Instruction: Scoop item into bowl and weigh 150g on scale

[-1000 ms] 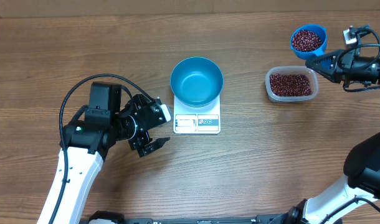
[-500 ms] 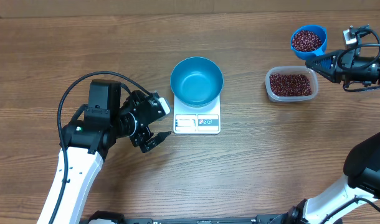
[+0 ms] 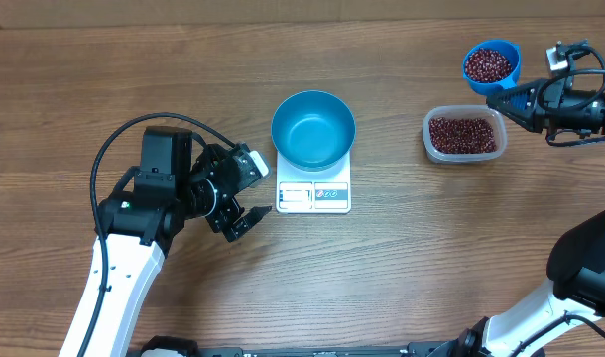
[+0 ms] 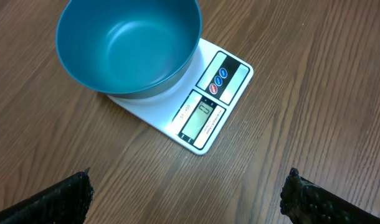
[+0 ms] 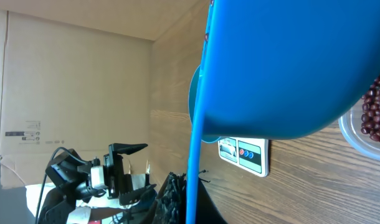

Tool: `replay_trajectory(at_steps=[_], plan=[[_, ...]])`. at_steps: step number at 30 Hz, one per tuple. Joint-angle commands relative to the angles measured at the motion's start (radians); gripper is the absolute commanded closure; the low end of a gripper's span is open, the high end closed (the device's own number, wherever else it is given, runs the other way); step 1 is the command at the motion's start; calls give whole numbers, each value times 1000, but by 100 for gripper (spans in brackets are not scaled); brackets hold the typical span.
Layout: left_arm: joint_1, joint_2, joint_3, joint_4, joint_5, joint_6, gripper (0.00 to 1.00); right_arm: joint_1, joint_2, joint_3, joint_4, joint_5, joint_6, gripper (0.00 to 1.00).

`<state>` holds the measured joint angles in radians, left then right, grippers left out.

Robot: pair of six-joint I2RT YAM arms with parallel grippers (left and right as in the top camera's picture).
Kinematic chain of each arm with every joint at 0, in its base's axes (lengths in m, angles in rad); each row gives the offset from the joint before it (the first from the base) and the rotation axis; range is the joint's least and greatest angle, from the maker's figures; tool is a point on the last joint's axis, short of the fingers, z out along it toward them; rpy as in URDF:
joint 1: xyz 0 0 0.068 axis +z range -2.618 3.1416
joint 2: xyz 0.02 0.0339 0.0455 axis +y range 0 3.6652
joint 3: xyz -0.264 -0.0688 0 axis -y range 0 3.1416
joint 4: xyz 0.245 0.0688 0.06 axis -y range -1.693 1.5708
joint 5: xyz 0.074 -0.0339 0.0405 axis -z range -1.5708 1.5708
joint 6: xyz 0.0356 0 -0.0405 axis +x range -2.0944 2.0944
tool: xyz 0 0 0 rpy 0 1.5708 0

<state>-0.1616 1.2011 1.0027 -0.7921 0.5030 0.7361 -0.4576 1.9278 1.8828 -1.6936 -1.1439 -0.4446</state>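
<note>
Just ahead of left gripper [image 3: 250,192] fingertips: smooth round teal bowl [image 3: 313,130] seated on flat white rectangular scale [image 3: 313,196]. Fingers wide apart, knobbly black pads [image 4: 59,199], gripping nothing. Right gripper [image 3: 498,99] fingers together, clamped on thin handle of glossy blue scoop [image 3: 491,65] filled with small oval red-brown beans [image 3: 488,63]. Clear rounded-corner tub [image 3: 427,139] of more beans just beside those fingers. Wood-grain table [image 3: 431,268].

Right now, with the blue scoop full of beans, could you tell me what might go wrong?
1. The small blue plastic scoop, brim-full of dark red-brown beans in the right gripper, is far from the empty round teal bowl; beans may spill on the way.
2. The open left gripper sits close beside the white rectangular scale; a nudge could upset the reading.
</note>
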Motion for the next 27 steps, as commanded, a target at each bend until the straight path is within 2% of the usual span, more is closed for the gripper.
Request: replay_trajectory(at_steps=[1, 15, 27], plan=[[4, 5, -6, 4, 41, 27, 0, -3, -41, 31, 5, -20, -5, 96], [4, 5, -6, -5, 51, 26, 0, -3, -41, 31, 3, -20, 0, 96], [4, 5, -6, -5, -25, 26, 0, 14, -41, 77, 0, -12, 27, 96]])
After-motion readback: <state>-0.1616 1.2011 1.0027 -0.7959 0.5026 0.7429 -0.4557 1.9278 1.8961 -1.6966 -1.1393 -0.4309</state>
